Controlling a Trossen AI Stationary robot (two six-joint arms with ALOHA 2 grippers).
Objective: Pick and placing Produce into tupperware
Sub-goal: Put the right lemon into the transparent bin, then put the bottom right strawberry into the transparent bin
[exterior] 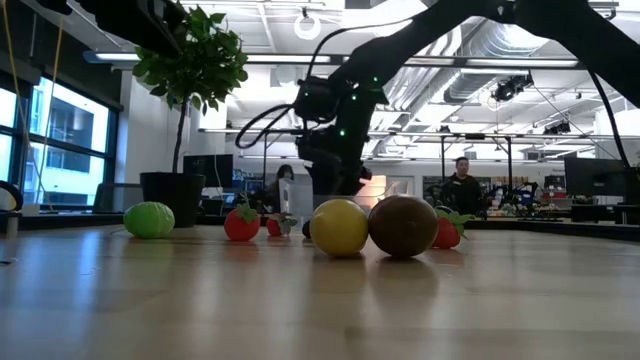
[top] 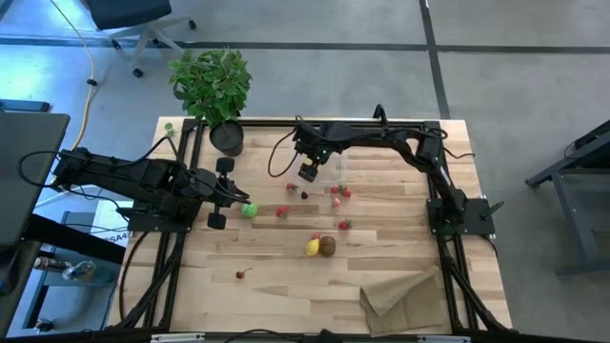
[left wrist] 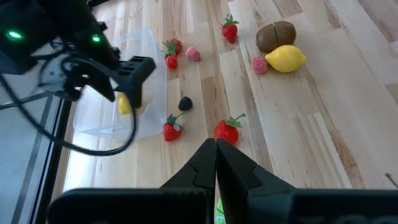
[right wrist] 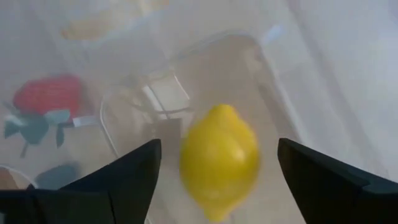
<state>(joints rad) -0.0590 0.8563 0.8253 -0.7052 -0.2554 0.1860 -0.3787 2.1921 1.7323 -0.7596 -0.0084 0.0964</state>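
Right gripper [top: 307, 172] hovers above tupperware [left wrist: 134, 87], fingers spread wide, 1 lemon [right wrist: 219, 159] released inside. Left gripper [left wrist: 216, 163] clenched empty, parked at table's 9 o'clock beside lime [top: 249, 211].

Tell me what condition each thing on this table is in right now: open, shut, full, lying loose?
Right end effector: open, over the tupperware.
Left end effector: shut, holding nothing, near the lime.
Tupperware: lidless, one lemon inside.
Lemon in the tupperware: free between the open fingers.
Second lemon: loose on the table, touching the kiwi.
Kiwi: loose on the table.
Lime: loose on the table.
Paper bag: lying crumpled.
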